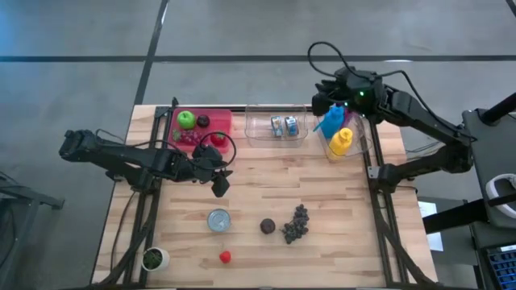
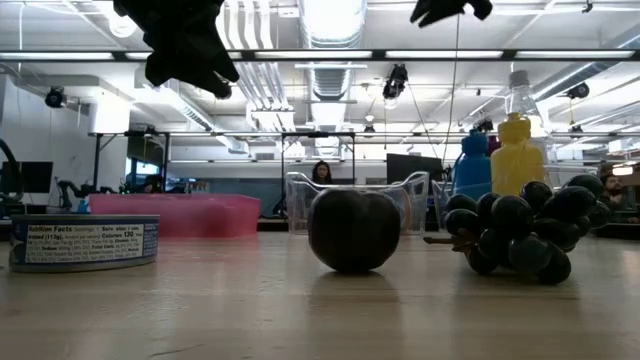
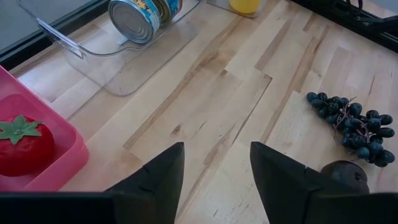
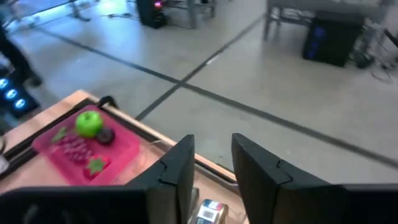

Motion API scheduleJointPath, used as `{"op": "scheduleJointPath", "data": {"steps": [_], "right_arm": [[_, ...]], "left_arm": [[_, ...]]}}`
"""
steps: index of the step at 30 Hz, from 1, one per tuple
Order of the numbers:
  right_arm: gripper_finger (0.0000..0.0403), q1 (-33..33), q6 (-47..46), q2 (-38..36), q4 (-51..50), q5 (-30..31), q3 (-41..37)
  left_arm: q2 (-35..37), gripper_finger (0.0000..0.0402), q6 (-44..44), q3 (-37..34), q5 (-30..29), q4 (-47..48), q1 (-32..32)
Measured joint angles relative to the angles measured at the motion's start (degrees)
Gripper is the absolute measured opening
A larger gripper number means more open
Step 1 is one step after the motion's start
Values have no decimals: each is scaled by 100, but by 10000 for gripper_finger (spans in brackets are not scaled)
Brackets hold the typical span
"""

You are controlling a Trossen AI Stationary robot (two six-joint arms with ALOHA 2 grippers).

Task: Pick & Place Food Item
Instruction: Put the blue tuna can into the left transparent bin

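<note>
Grapes (image 1: 296,223) are lying low on the desk (image 1: 339,193) beside the plum (image 1: 268,226), nearer the left end effector (image 1: 220,187), which is hovering empty and parted, while the right end effector (image 1: 326,103) is hanging empty, narrow-gapped, over the far bins.

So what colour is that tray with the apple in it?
The tray is pink, clearest in the high view.

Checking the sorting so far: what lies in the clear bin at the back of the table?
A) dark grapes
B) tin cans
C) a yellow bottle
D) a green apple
B: two tin cans lie on their sides inside the clear bin, as the high view shows.
</note>
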State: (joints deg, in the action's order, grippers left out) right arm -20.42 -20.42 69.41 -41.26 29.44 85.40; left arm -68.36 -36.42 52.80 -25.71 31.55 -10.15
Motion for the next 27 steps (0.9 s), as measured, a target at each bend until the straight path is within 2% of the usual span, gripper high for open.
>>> {"op": "scheduleJointPath", "data": {"steps": [9, 19, 21, 27], "right_arm": [[47, 842, 449, 0, -31, 6, 51], [11, 1684, 461, 4, -53, 6, -18], [9, 1823, 456, 4, -54, 6, -42], [8, 2139, 456, 4, -52, 6, -67]], "left_arm": [[0, 180, -15, 0, 2, 0, -1], [0, 186, -15, 0, 25, -1, 0], [0, 185, 23, 0, 246, 6, 2], [-6, 178, -129, -250, 1443, 350, -82]]}}
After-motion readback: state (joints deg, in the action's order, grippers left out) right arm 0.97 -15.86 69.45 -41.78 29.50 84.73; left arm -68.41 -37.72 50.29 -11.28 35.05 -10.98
